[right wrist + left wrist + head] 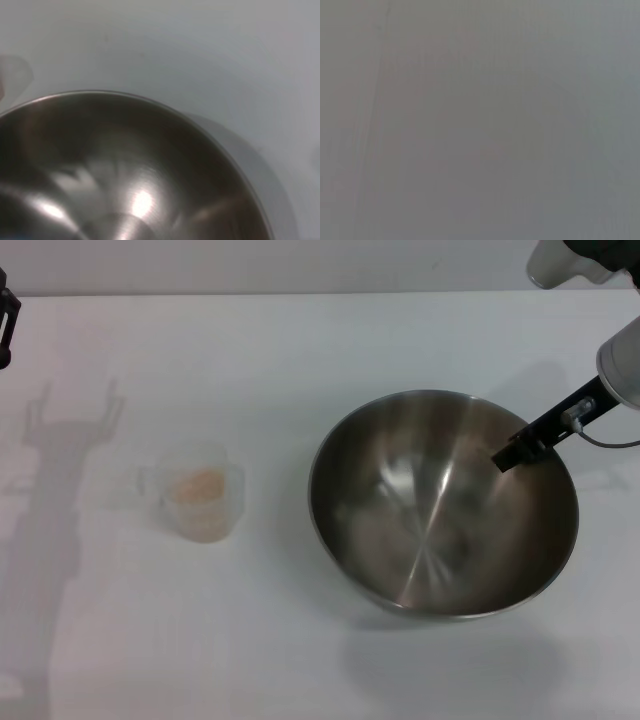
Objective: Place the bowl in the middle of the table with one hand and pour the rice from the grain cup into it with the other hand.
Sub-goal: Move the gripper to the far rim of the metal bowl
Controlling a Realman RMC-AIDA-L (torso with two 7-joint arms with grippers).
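Note:
The steel bowl [440, 505] is right of the table's [300, 350] centre, and its shiny inside fills the lower left of the right wrist view [125, 175]. My right gripper [525, 448] comes in from the upper right and is closing on the bowl's right rim, one black finger [515, 453] lying inside it. A soft shadow spreads on the table in front of the bowl. The clear grain cup [200, 492] stands upright left of the bowl, with beige rice [198, 485] in it. My left gripper [6, 320] hangs at the far left edge, away from the cup; its shadow shows two spread prongs.
The left arm's shadow [60, 480] falls on the table left of the cup. The left wrist view shows only blank pale surface. Bare tabletop [280, 640] lies between cup and bowl and along the front.

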